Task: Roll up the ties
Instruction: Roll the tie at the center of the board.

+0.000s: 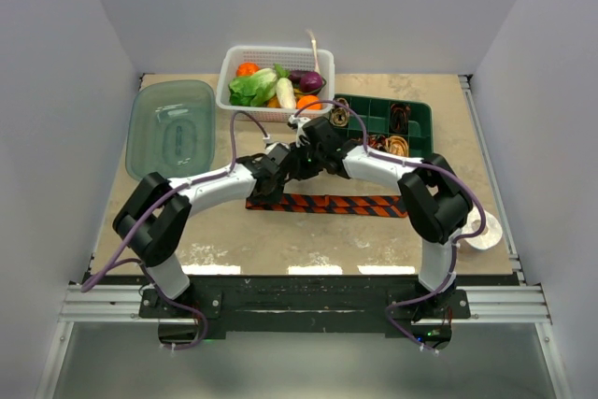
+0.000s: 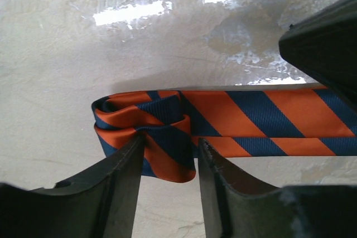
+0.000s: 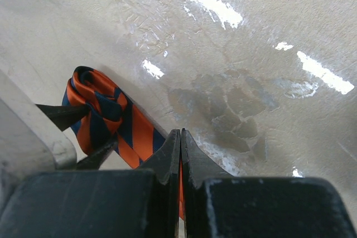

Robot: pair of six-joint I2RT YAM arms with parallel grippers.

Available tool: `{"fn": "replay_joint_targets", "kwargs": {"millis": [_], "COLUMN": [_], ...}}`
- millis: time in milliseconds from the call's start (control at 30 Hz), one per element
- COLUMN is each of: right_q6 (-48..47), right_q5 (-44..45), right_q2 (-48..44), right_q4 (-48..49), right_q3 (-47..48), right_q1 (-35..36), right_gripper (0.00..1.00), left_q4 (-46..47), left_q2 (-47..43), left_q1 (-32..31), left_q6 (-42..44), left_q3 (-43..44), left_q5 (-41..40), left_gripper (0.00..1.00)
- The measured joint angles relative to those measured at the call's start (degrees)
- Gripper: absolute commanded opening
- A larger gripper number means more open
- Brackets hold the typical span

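Observation:
The orange and dark blue striped tie (image 1: 346, 204) lies flat across the middle of the table, its left end folded into a small loose roll (image 2: 150, 132). My left gripper (image 2: 170, 143) has a finger on each side of that roll; it also shows in the top view (image 1: 264, 190). My right gripper (image 3: 180, 132) is shut on nothing above the tie's edge just right of the roll, with a sliver of orange cloth showing between its fingers. The roll (image 3: 97, 110) and the left fingertips (image 3: 64, 115) show in the right wrist view. In the top view the right gripper (image 1: 297, 175) is close beside the left.
A green compartment tray (image 1: 420, 119) at the back right holds coiled brown ties (image 1: 399, 145). A white basket (image 1: 234, 72) of vegetables stands at the back. A clear teal tub (image 1: 173, 128) sits back left. A white tape roll (image 1: 484, 229) is by the right edge.

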Motion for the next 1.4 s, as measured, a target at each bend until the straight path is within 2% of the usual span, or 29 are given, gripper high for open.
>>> {"fn": "replay_joint_targets", "kwargs": {"millis": [300, 533, 767, 833, 1100, 1400], "right_q6": [-0.2, -0.2, -0.1, -0.1, 0.0, 0.0], "right_q5": [-3.1, -6.0, -8.5, -9.0, -10.0, -10.0], "right_q2": [0.0, 0.0, 0.0, 0.0, 0.9, 5.3], "right_q4": [0.6, 1.7, 3.1, 3.1, 3.2, 3.5], "right_q3": [0.0, 0.0, 0.0, 0.0, 1.8, 4.0], "right_q1": [-0.2, 0.4, 3.1, 4.3, 7.1, 7.1], "right_gripper": [0.0, 0.0, 0.0, 0.0, 0.0, 0.0], "left_q4": [1.7, 4.9, 12.7, 14.7, 24.6, 32.5], "left_q2": [-3.2, -12.5, -22.2, -23.2, -25.4, -25.0], "left_q1": [0.1, 2.0, 13.2, 16.5, 29.0, 32.7], "left_q6": [-0.3, -0.5, -0.6, -1.0, -3.0, -3.2], "left_q3": [-2.1, -4.5, -12.3, -14.9, -25.9, -29.8], "left_q5": [3.4, 6.6, 17.2, 21.1, 39.1, 47.1], "left_gripper": [0.62, 0.65, 0.7, 0.74, 0.75, 0.75]}}
